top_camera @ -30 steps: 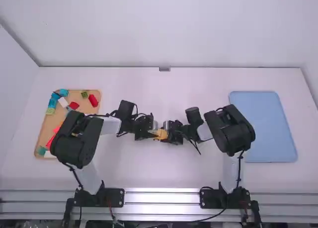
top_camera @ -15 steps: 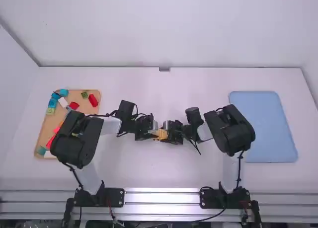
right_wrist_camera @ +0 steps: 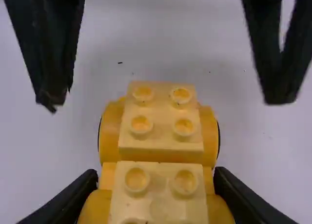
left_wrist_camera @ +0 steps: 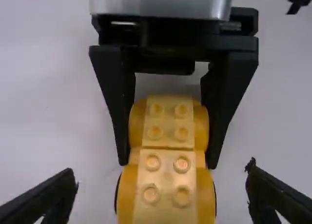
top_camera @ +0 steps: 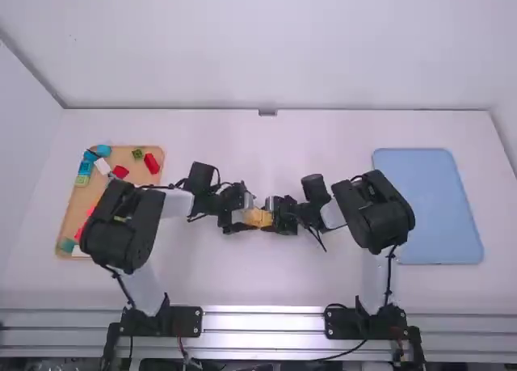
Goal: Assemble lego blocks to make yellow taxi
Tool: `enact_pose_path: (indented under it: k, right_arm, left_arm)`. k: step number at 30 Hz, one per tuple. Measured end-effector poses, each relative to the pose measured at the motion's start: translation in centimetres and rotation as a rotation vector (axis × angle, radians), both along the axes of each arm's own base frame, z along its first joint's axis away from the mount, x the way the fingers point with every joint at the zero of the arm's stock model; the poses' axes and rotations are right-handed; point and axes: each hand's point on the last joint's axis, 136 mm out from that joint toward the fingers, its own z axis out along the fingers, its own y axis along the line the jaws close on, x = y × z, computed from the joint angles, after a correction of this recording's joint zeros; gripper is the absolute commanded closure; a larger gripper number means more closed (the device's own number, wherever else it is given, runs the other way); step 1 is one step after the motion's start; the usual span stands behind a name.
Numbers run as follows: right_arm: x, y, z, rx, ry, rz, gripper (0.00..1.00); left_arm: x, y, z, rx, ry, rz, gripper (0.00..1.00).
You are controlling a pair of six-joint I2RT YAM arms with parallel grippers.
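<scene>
Yellow studded taxi assembly (left_wrist_camera: pixel 167 185), one: clamped at one end by the right gripper (top_camera: pixel 273 216), a finger against each flank; the other end between the left gripper's (top_camera: pixel 245 214) widely parted, empty fingers. Tray, blue (top_camera: pixel 436 209), one: beyond the right gripper, well apart.

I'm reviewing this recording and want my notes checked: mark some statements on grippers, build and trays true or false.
1. The right gripper grips the yellow plastic-block build. True.
2. The left gripper is clamped on the build too. False: its fingers stand open, clear of the build's sides.
3. The build's top is smooth. False: round studs stand on it.
4. Left of the build, a tan shallow tray holds coloured blocks. True.
5. The light-blue rectangular tray lies left of the build. False: that tray is to its right.
</scene>
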Motion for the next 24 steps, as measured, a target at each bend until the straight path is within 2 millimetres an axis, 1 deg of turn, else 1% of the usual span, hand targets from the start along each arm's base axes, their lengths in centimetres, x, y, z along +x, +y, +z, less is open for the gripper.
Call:
enact_pose_path:
  k: [4,7,10,12,13,14,15,18,19,20,22,23,24]
  right_arm:
    - [0.0,0.0,0.0,0.0,0.0,0.0,0.55]
    - [0.0,0.0,0.0,0.0,0.0,0.0,0.55]
    - [0.0,0.0,0.0,0.0,0.0,0.0,0.55]
    - [0.0,0.0,0.0,0.0,0.0,0.0,0.55]
    - [0.0,0.0,0.0,0.0,0.0,0.0,0.55]
    - [0.0,0.0,0.0,0.0,0.0,0.0,0.55]
    - [0.0,0.0,0.0,0.0,0.0,0.0,0.55]
    - [0.0,0.0,0.0,0.0,0.0,0.0,0.55]
    - [0.0,0.0,0.0,0.0,0.0,0.0,0.55]
    - [0.0,0.0,0.0,0.0,0.001,0.0,0.55]
    - [0.0,0.0,0.0,0.0,-0.001,0.0,0.55]
    - [0.0,0.0,0.0,0.0,0.001,0.001,0.55]
    - [0.0,0.0,0.0,0.001,0.0,0.0,0.55]
  left_arm:
    - [0.4,0.9,0.8,-0.049,0.009,0.019,0.01]
    - [0.7,1.6,1.8,-0.1,0.008,0.028,0.01]
    - [0.6,1.8,2.4,-0.126,0.013,0.027,0.0]
    - [0.4,1.7,2.6,-0.137,0.024,0.022,0.02]
    - [0.3,1.7,2.6,-0.139,0.03,0.021,0.05]
    - [0.1,1.7,2.5,-0.141,0.04,0.019,0.15]
    - [0.1,1.7,2.5,-0.142,0.043,0.018,0.22]
    - [0.0,1.6,2.6,-0.144,0.041,0.015,0.48]
    - [0.0,1.6,2.6,-0.146,0.042,0.015,0.56]
    - [0.0,1.6,2.6,-0.147,0.045,0.016,0.6]
    - [0.0,1.6,2.6,-0.148,0.043,0.013,0.78]
    - [-0.1,1.5,2.6,-0.147,0.042,0.009,0.83]
    - [-0.1,1.4,2.6,-0.146,0.042,0.007,0.85]
